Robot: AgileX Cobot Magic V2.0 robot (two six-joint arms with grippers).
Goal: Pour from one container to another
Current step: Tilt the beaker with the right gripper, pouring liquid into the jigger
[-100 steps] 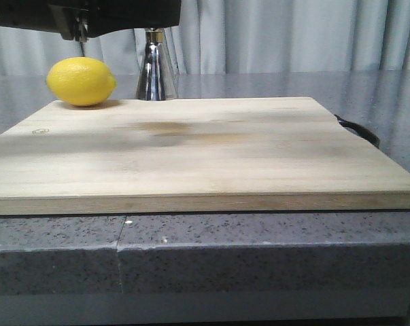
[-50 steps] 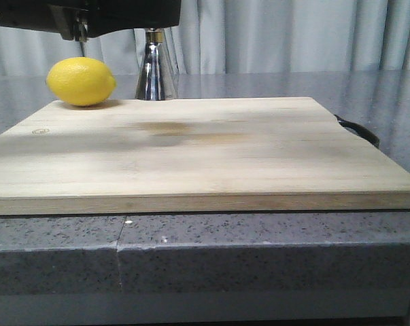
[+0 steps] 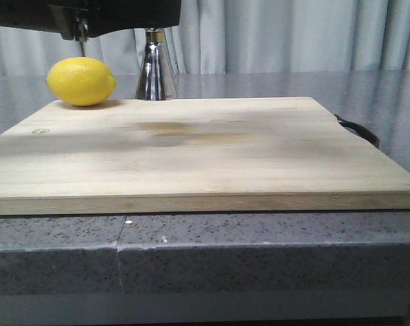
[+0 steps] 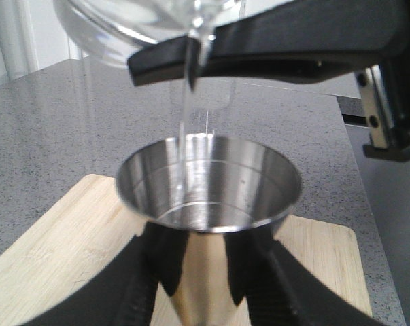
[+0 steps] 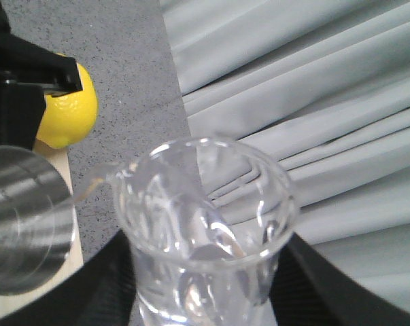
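Observation:
The steel jigger (image 4: 211, 178) stands at the far left of the wooden board (image 3: 191, 146), and my left gripper (image 4: 208, 275) is shut on its narrow body. Above it the clear glass beaker (image 5: 203, 224) is tilted, with my right gripper (image 5: 205, 288) shut on its sides. A thin clear stream (image 4: 183, 125) falls from the beaker's lip into the jigger's upper cup. In the front view only the jigger's lower cone (image 3: 155, 71) shows under a black arm part (image 3: 116, 13); the beaker is out of that view.
A yellow lemon (image 3: 81, 81) lies on the board's far left corner beside the jigger. A black handle (image 3: 360, 130) sticks out past the board's right edge. Grey speckled counter (image 3: 259, 251) surrounds the board, and pale curtains (image 3: 293, 34) hang behind.

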